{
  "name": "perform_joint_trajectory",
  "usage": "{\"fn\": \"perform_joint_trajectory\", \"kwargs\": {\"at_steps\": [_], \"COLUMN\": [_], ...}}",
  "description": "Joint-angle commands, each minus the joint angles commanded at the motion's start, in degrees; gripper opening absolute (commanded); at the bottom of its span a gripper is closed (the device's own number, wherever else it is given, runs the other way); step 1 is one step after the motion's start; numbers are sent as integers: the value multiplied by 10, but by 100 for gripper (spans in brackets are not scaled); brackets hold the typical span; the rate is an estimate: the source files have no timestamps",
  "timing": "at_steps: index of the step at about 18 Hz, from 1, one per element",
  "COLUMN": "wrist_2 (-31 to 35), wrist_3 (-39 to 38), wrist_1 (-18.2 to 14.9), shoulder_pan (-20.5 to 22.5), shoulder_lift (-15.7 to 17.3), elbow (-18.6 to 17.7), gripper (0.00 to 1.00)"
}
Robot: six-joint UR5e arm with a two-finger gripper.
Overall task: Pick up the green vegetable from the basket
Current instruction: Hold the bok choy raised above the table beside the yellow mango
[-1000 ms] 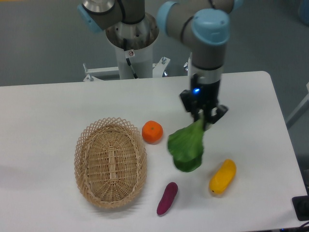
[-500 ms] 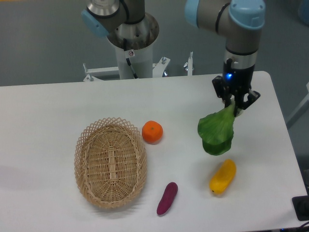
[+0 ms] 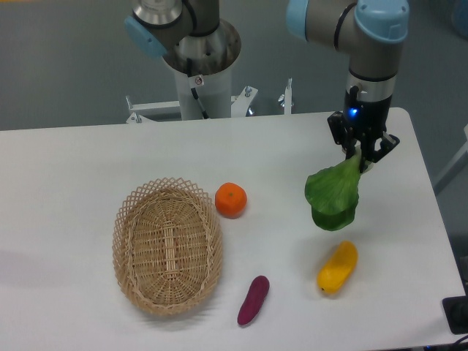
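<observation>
The green vegetable [image 3: 333, 196] hangs in the air over the right part of the table, broad dark leaves down and its pale stalk up. My gripper [image 3: 360, 155] is shut on that stalk, pointing down at a slight tilt. The oval wicker basket [image 3: 167, 245] sits at the left front of the table, well to the left of the gripper, and it holds nothing.
An orange fruit [image 3: 230, 199] lies just right of the basket's far rim. A purple eggplant-shaped piece [image 3: 253, 300] lies at the front, and a yellow oblong fruit [image 3: 337, 268] lies below the hanging vegetable. The robot's base [image 3: 199, 66] stands behind the table.
The gripper has carried the green vegetable from the table's middle to the right and further back; over the last half second it moved only slightly right.
</observation>
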Motion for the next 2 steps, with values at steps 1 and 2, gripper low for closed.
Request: {"fn": "perform_joint_trajectory", "kwargs": {"at_steps": [1, 2], "wrist_2": [-1, -1], "wrist_3": [0, 0], "wrist_1": [0, 0], "shoulder_pan": [0, 0], "shoulder_lift": [0, 0], "elbow": [0, 0], "gripper": [36, 36]}}
